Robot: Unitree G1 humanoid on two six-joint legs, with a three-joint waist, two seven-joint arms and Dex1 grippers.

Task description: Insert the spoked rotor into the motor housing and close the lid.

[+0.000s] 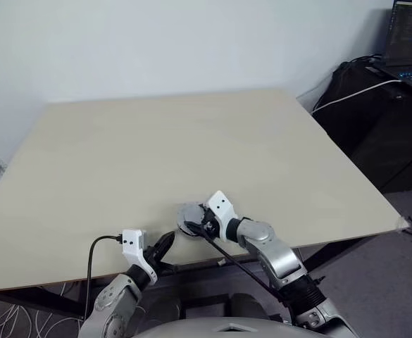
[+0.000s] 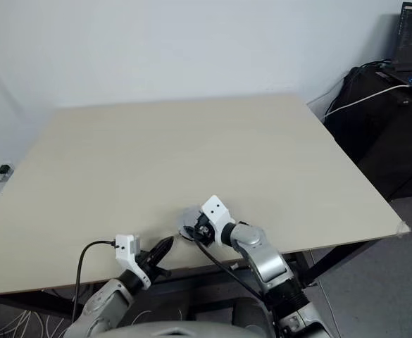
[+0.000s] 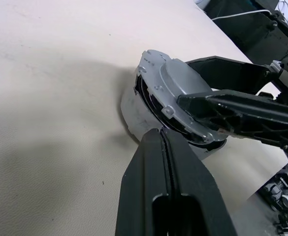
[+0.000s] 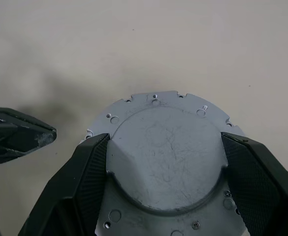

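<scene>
A round silver part with a raised, scratched centre and small holes round its flange is the lid, near the table's front edge. A dark ring shows under the flange. It lies tilted on a smooth silver dish, the motor housing. My right gripper (image 4: 164, 137) straddles the raised centre, its fingers (image 4: 92, 167) pressed against both sides. My left gripper (image 3: 158, 142) is shut and empty, its tip just short of the motor housing's wall. The spoked rotor is hidden.
The pale table (image 1: 191, 141) spreads wide behind the parts. Its front edge runs just below both grippers. Off the right corner stand a dark cabinet (image 1: 375, 105) with a white cable and a laptop (image 1: 411, 42).
</scene>
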